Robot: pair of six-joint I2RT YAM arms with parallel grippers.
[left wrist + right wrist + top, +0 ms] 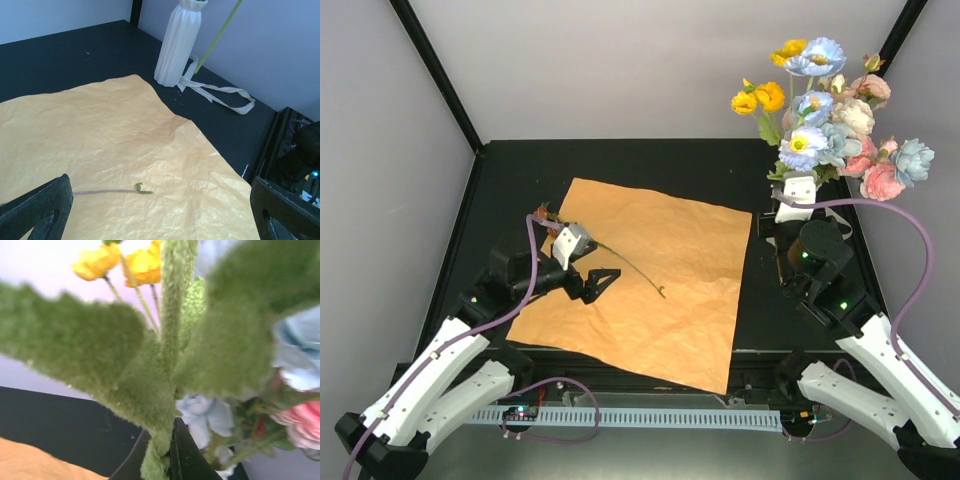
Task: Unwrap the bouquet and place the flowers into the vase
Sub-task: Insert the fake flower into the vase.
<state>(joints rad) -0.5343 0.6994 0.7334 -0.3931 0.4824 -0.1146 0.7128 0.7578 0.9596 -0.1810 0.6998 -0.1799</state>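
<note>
The orange paper lies unfolded and flat on the black table. One flower lies on it, its dark bloom at the sheet's left edge and its thin stem ending at a green tip. My left gripper hovers open over that stem, fingers wide apart. The white ribbed vase stands at the back right with several pink, blue and cream flowers in it. Beside the vase, my right gripper is shut on a fuzzy green stem of yellow flowers.
A cream ribbon lies loose on the table by the foot of the vase. Black frame posts rise at the back corners. The table's right rail and the right arm's base stand past the paper's edge.
</note>
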